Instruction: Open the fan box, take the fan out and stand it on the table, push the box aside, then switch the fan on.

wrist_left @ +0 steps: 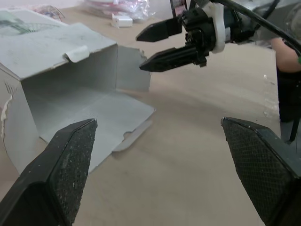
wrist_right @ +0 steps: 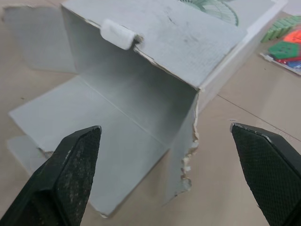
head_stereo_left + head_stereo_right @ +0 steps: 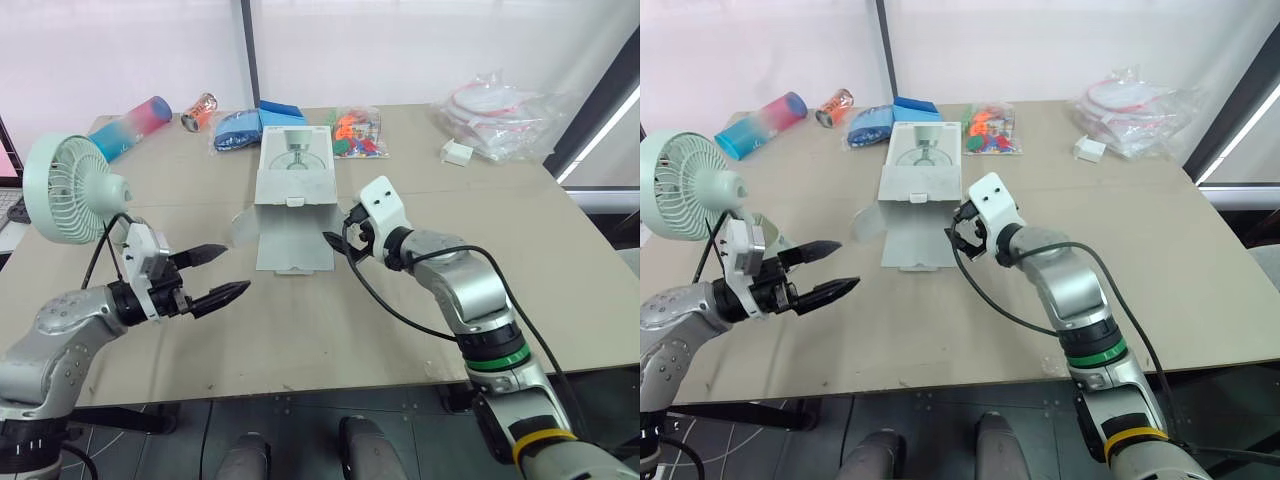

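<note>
Head views
- Table [image 3: 560,260]: tan top, dial centred on the box
- Fan box [image 3: 293,195]: white, lying flat at mid-table, mouth towards 6 o'clock, flaps splayed out
- Fan [image 3: 68,190]: pale green, out of the box, upright at 9 o'clock near the table edge, grille facing left; foot hidden behind the left arm
- Left gripper [image 3: 238,268]: at 7 o'clock, apart from the box, fingers spread, nothing between them
- Right gripper [image 1: 139,52]: at 4 o'clock, just beside the lower flap
- Far edge: pink-and-blue bottle [image 3: 135,125] at 10 o'clock, small can [image 3: 198,110], blue pouch [image 3: 240,128] at 11 o'clock, bag of coloured pieces [image 3: 358,135] at 1 o'clock, clear plastic bags [image 3: 500,110] and a small white block [image 3: 457,153] at 2 o'clock

Left wrist view
- Own fingers [image 1: 70,160] wide apart over bare table
- Box mouth ahead, interior empty, tuck tab on the upper flap
- Right gripper beyond the box, fingers parted, gripping nothing

Right wrist view
- Own fingers [image 2: 70,169] spread wide, empty
- Box mouth close ahead, empty inside, one side wall's edge torn and ragged
- Green fan print on the upper face; coloured pieces beyond the far corner
</note>
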